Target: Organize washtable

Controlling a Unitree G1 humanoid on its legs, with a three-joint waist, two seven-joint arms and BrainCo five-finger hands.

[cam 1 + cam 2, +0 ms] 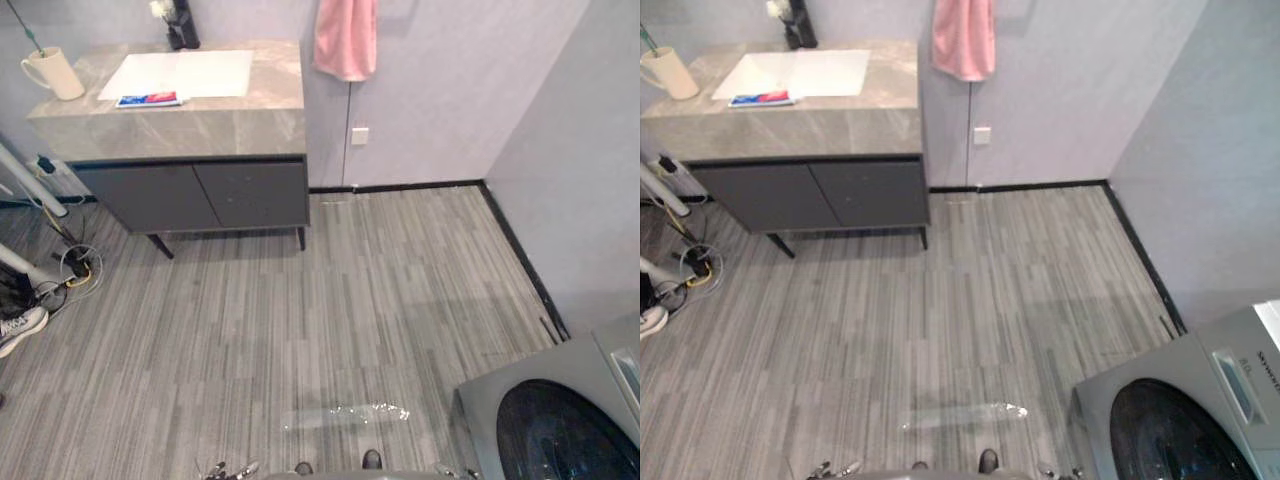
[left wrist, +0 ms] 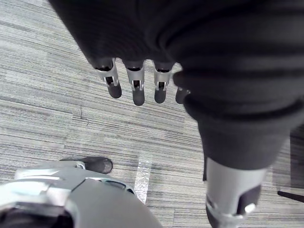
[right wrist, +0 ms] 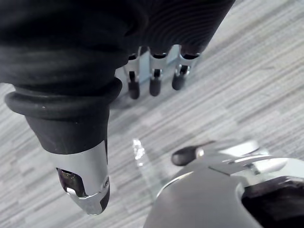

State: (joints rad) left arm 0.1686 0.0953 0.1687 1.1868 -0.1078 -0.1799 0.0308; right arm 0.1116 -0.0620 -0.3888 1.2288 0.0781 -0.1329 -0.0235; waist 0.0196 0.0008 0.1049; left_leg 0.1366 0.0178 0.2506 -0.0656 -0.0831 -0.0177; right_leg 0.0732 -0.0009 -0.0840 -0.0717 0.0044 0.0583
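The washtable (image 1: 240,110) stands at the far left against the wall, a grey stone top over dark cabinet doors. A white sink (image 1: 180,73) is set into the top. A cream mug (image 1: 55,73) holding a long green stem stands at its left end. A blue and red tube (image 1: 148,99) lies by the sink's front edge, and a black tap (image 1: 183,25) stands behind the sink. My left hand (image 2: 136,85) hangs over the striped floor, well short of the table, with straight fingers and nothing in it. My right hand (image 3: 154,78) hangs the same way, open.
A pink towel (image 1: 346,38) hangs on the wall right of the washtable, above a wall socket (image 1: 359,135). A grey washing machine (image 1: 560,410) fills the near right corner. Cables (image 1: 75,265) and a white sneaker (image 1: 20,328) lie at the left. Striped floor stretches between.
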